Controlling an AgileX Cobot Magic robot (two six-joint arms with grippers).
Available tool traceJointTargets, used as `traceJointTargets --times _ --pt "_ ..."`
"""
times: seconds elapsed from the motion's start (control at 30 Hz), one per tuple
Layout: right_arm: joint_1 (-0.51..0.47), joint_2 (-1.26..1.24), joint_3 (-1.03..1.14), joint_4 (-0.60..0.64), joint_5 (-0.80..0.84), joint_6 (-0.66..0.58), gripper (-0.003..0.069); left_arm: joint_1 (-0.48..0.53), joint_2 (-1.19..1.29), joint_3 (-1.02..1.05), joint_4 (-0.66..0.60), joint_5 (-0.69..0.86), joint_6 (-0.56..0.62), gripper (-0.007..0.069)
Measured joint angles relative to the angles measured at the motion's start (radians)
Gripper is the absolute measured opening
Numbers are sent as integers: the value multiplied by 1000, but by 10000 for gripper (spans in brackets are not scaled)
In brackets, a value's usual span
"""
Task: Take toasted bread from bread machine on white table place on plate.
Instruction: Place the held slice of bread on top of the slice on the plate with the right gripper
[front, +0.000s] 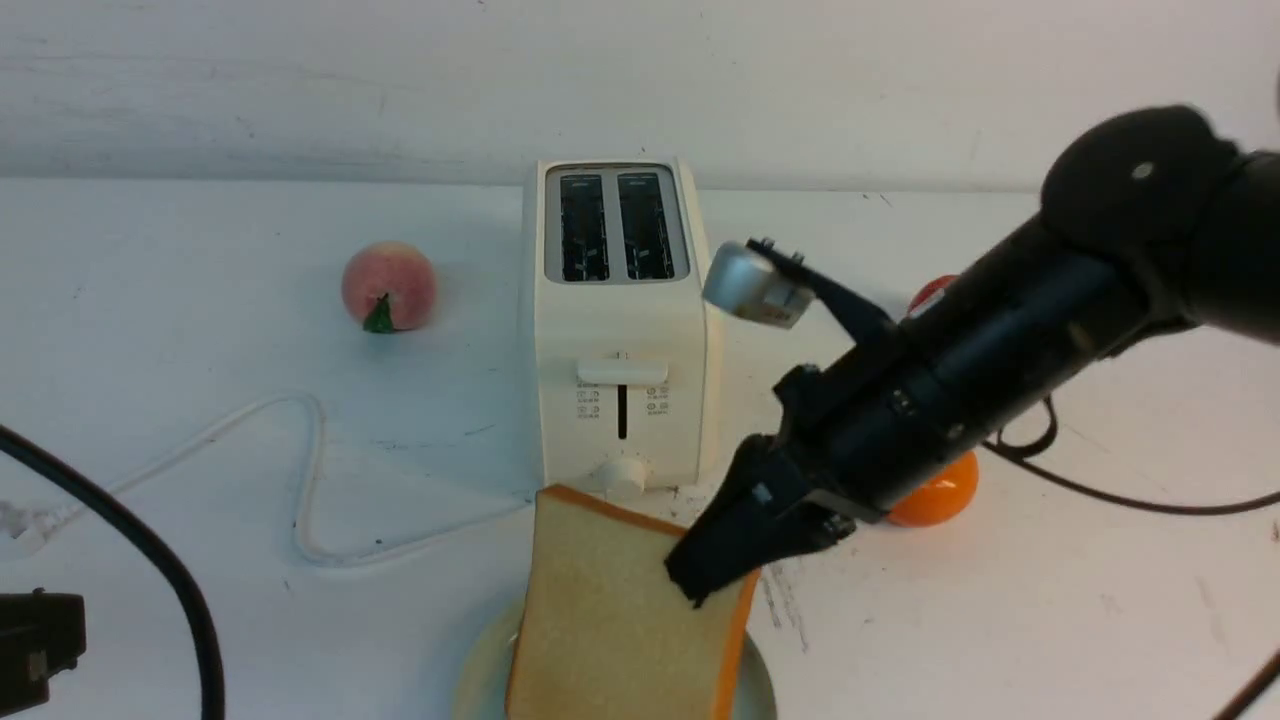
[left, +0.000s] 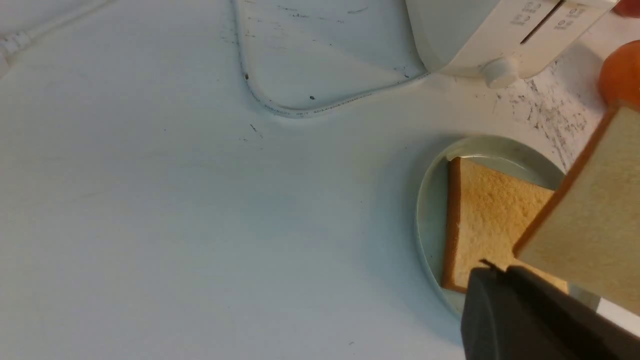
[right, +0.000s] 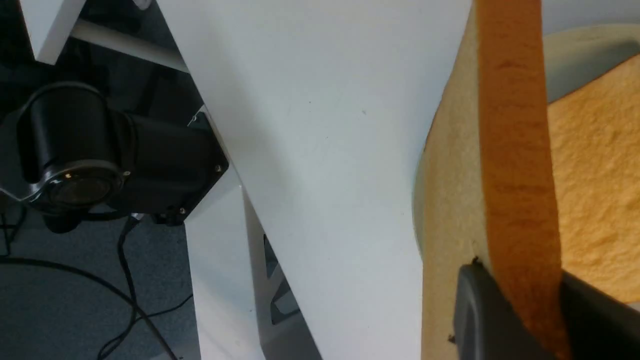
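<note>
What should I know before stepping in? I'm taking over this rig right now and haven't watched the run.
Left gripper: shut, holding nothing.
Right gripper: shut on the second toast slice, held tilted over the plate.
Bread machine: both slots look empty.
Done: the first toast slice lies flat on the plate.
Left: lower the second toast slice onto the plate, release it, and pull the arm back.

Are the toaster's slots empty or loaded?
Empty: the toaster shows two dark slots; one slice lies on the plate, the other slice hangs in the right pincer.
</note>
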Motion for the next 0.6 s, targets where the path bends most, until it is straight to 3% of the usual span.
traceJointTargets --times 0.17,0.4,0.57,0.6 --pt "0 93 4 67 -24 -21 111 0 0 0 3 2 2 -14" --pt "0 152 4 48 -62 -21 135 0 0 0 17 12 3 -14" --pt "0 152 4 -7 -89 -21 282 0 0 0 21 19 24 -14" --pt "0 152 3 -26 -97 -21 338 0 0 0 22 19 29 -14"
